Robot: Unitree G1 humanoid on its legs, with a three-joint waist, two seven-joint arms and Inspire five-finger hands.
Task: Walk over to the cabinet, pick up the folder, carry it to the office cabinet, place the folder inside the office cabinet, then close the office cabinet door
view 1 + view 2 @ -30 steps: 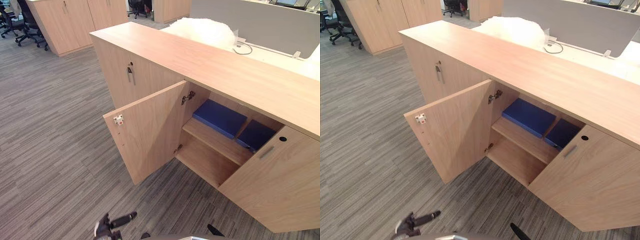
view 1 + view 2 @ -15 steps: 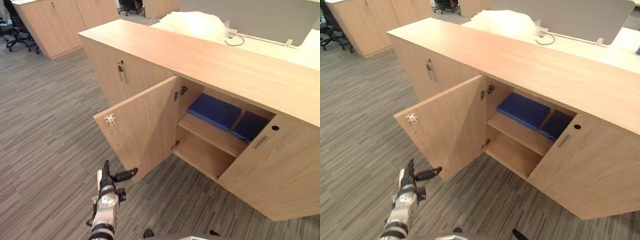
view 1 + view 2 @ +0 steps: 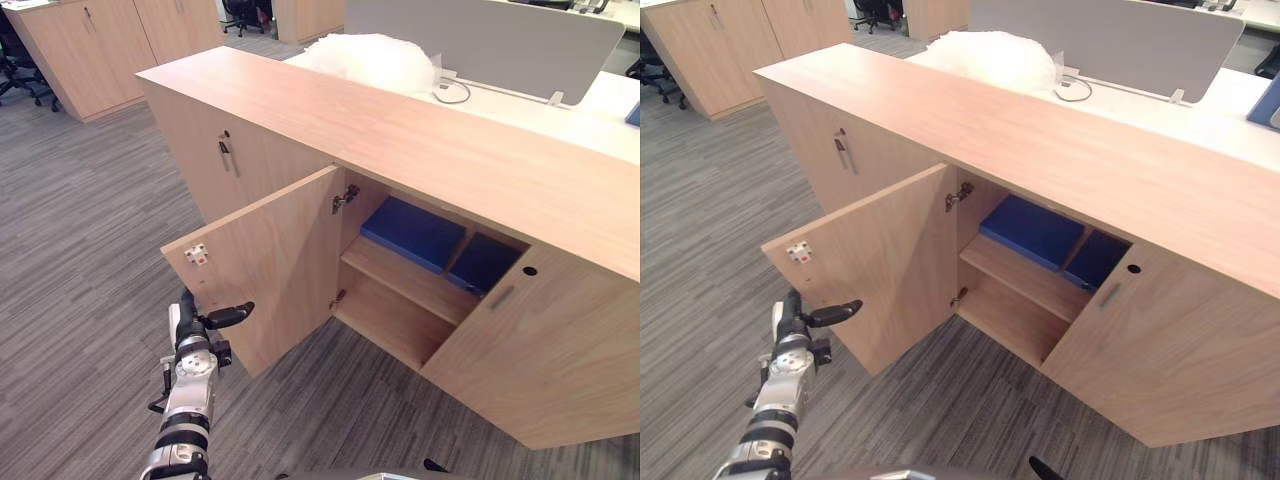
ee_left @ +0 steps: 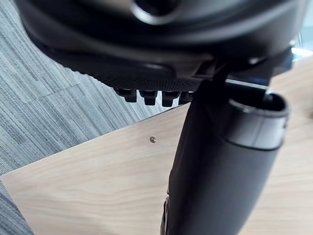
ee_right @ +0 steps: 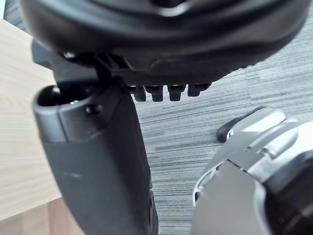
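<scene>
**Folder on the upper shelf, cabinet door open, left hand beside the door**

The blue folder [image 3: 412,232] lies flat on the upper shelf [image 3: 400,282] inside the office cabinet [image 3: 400,130]. A darker blue folder [image 3: 483,262] lies just beside it to the right, partly hidden by the neighbouring door [image 3: 540,350], which looks shut. Neither hand touches either folder.

The cabinet door [image 3: 280,260] in front of the folder stands swung wide open, with a small white catch [image 3: 196,255] on its inner face near the free edge.

The left hand [image 3: 196,338] is raised close to that free edge, low on the door. Its fingers [image 3: 186,303] are straight and pointing up, its thumb [image 3: 230,316] is spread toward the door, and it holds nothing. In the left wrist view the wood panel lies right past the thumb, but I cannot tell whether they touch.

The right hand [image 5: 93,156] hangs over the grey carpet [image 3: 80,250], thumb straight and relaxed, with nothing in it.

Behind the cabinet, a heap of clear plastic wrap [image 3: 365,60] sits on a bench [image 3: 590,115] in front of a grey partition [image 3: 480,35].
</scene>
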